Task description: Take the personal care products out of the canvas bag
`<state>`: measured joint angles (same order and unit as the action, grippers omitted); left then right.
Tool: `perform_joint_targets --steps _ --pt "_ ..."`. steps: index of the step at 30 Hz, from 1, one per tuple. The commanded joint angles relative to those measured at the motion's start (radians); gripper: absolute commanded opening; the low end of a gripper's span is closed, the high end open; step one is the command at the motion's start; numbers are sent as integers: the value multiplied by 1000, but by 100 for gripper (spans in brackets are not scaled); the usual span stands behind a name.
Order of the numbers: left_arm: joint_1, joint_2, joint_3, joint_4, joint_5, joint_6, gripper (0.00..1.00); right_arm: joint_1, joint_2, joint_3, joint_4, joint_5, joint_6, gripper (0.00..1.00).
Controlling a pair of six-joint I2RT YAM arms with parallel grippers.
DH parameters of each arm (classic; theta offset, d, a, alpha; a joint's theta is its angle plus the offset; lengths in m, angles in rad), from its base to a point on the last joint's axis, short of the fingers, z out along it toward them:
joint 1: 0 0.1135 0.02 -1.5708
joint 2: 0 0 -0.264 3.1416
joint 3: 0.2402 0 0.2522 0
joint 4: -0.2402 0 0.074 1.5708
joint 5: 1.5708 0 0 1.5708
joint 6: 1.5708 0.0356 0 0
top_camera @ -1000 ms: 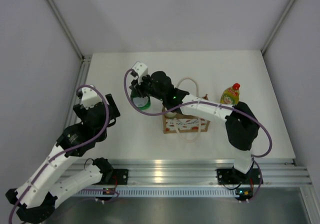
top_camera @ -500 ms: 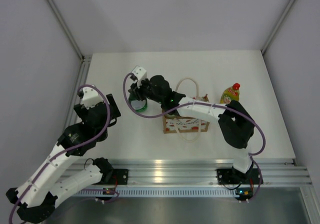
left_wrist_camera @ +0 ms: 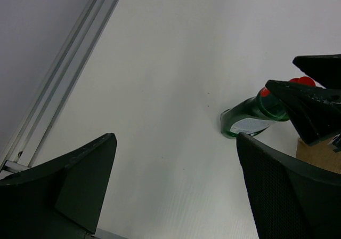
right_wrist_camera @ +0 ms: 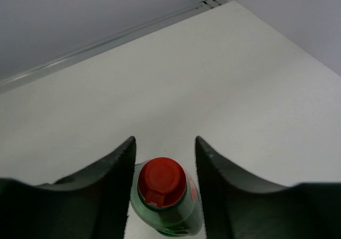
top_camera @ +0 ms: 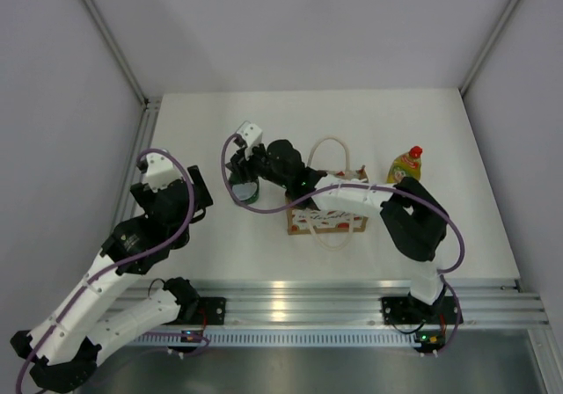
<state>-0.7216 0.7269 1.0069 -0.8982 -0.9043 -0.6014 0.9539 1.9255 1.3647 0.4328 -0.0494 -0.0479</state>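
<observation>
A dark green bottle with a red cap (top_camera: 244,186) stands on the table left of the canvas bag (top_camera: 326,219). My right gripper (top_camera: 245,176) hangs over it. In the right wrist view the fingers flank the red cap (right_wrist_camera: 161,181), and a gap shows beside the bottle (right_wrist_camera: 169,217), so the gripper (right_wrist_camera: 164,141) is open. In the left wrist view the bottle (left_wrist_camera: 249,119) rests on the white table under the right fingers (left_wrist_camera: 298,97). The yellow bottle (top_camera: 405,164) stands right of the bag. My left gripper (left_wrist_camera: 176,143) is open and holds nothing, at the table's left.
The bag's cream rope handles (top_camera: 332,144) loop up behind it and down in front. A tan corner of the bag (left_wrist_camera: 319,154) shows in the left wrist view. A metal rail (top_camera: 141,152) runs along the table's left edge.
The right gripper lowered the green bottle onto the table left of the bag, and its jaws have parted slightly. The left arm has not moved.
</observation>
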Motion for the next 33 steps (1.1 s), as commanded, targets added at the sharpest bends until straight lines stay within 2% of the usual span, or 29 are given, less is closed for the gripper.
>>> perform_joint_targets --steps 1,6,9,16,25,31,33 --pt "4 2 -7 31 2 9 98 19 -39 16 172 -4 3 51" --pt "4 8 -7 33 8 11 98 19 -80 16 138 -4 -10 59" --pt "4 8 -7 33 18 11 98 19 -120 17 104 6 -24 59" --pt "4 11 -5 54 74 26 98 14 -272 -13 -58 167 -10 60" --pt "4 58 32 113 347 61 98 -4 -512 -101 -421 399 115 65" --pt "2 198 84 157 612 0 98 -26 -625 -194 -620 460 189 70" --pt "2 271 99 168 654 -6 98 -27 -655 -208 -689 451 191 72"
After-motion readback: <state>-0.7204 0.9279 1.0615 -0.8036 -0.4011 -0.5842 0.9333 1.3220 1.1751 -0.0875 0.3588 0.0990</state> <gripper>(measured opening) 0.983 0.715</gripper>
